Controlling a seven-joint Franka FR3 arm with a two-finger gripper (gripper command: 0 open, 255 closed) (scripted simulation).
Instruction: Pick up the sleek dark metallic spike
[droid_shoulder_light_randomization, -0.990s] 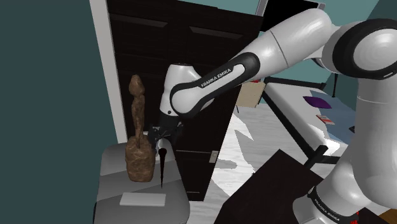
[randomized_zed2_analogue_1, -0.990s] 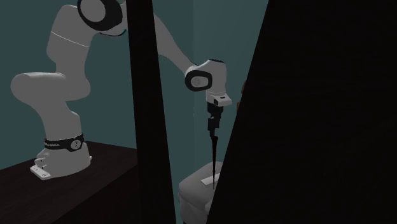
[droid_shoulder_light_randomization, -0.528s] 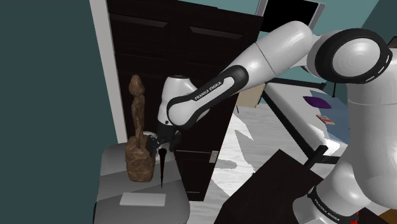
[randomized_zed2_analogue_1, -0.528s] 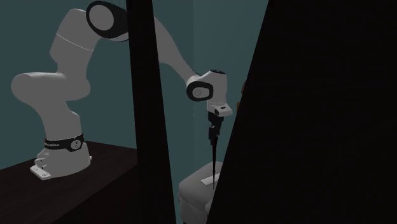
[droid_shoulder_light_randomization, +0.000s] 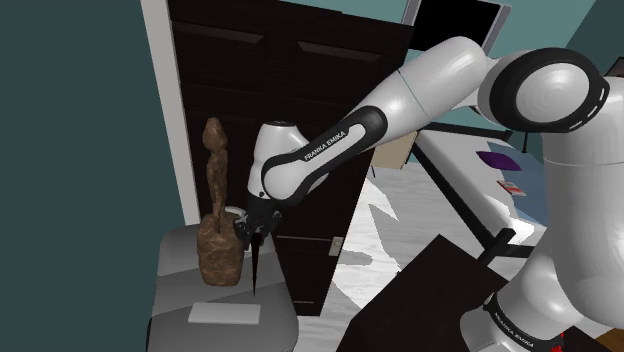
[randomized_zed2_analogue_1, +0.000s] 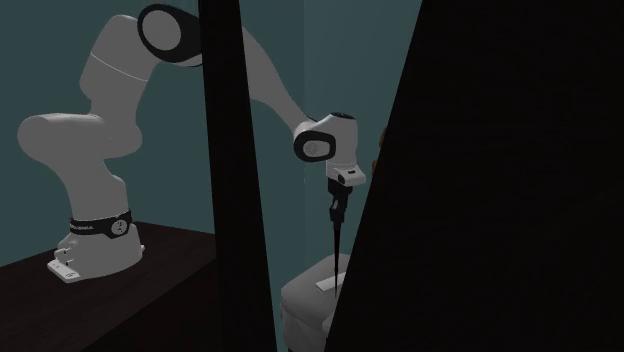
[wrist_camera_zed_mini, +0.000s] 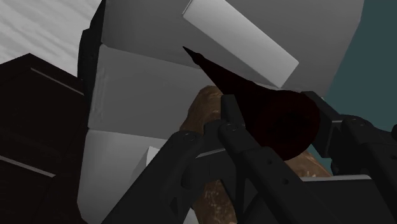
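Observation:
A slim dark spike (droid_shoulder_light_randomization: 256, 268) stands point-down on a grey table (droid_shoulder_light_randomization: 176, 272), next to a brown statue (droid_shoulder_light_randomization: 214, 210). My black gripper (droid_shoulder_light_randomization: 250, 232) sits at the spike's broad upper end. Seen from the wrist, the dark cone (wrist_camera_zed_mini: 264, 102) tapers away from the hand, and the fingers (wrist_camera_zed_mini: 236, 130) press on both sides of its wide end, shut on it. In the second exterior view the gripper (randomized_zed2_analogue_1: 338, 208) tops the thin spike (randomized_zed2_analogue_1: 335, 250), whose tip reaches down to the grey table (randomized_zed2_analogue_1: 305, 300).
A flat white slab (droid_shoulder_light_randomization: 225, 313) lies on the table in front of the statue. A dark door (droid_shoulder_light_randomization: 270, 70) stands close behind the arm. A tall dark panel (randomized_zed2_analogue_1: 480, 180) and a dark post (randomized_zed2_analogue_1: 220, 170) block much of the second exterior view.
The arm dropped a little and shifted toward the shoulder view's left, bringing the gripper onto the spike's top. The fingers, apart before, have closed on it.

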